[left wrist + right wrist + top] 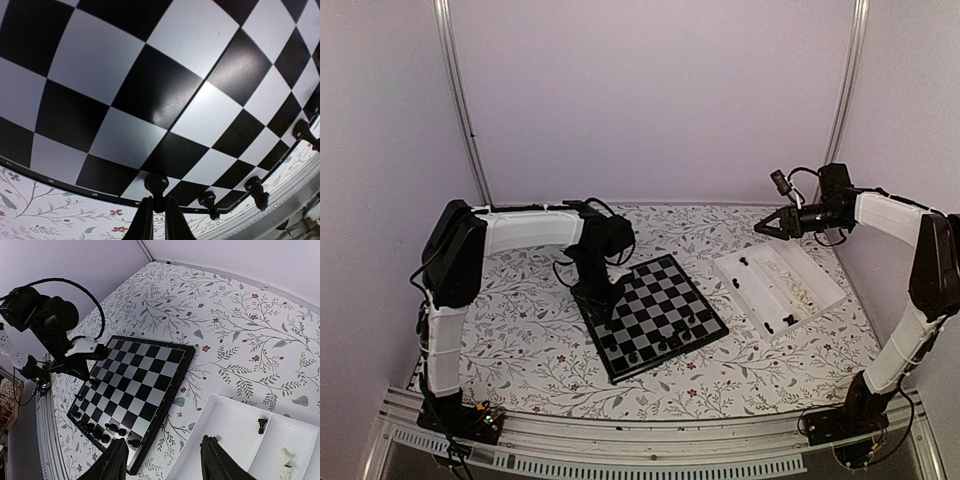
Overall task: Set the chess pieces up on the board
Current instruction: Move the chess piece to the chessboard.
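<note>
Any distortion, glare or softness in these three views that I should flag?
Left wrist: heavy fisheye bends the black-and-grey checked chessboard, sheen on dark squares; the black chess piece in the left gripper is sharp. Top external: lilac cast, other pieces mere specks. Right wrist: mild bending, white plastic tray looks washed out.

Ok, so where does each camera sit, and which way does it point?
Top external: above and behind the robot, looking down at the table; left arm, right arm, board, white tray show.
Left wrist: low over the board's edge; left gripper shut on a black piece.
Right wrist: high, looking down at board and tray; right gripper open.
Shared: the board, in all three.
</note>
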